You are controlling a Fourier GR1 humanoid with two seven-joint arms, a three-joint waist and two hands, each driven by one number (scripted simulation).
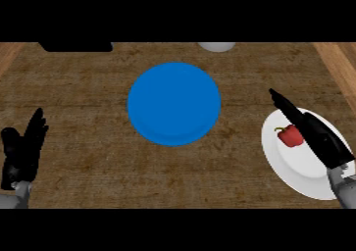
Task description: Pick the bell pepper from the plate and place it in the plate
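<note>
**Right hand over the pepper, nothing held**

I see the right hand (314,135), fingers straight, extended over the white plate (305,172) beside the red pepper (290,136). The blue plate (174,103) lies mid-bench (79,88). The left hand (22,149) rests open, near left.

Right robot hand (314,133), fingers straight, apparently beside bell pepper (289,136) on white plate (305,179); blue plate (174,103) apart.

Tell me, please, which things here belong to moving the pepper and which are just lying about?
Job:
red bell pepper
white plate under it
blue plate
right hand, open over the pepper

Lying about:
black object, top edge
pale object, top edge
left hand, resting open
</note>
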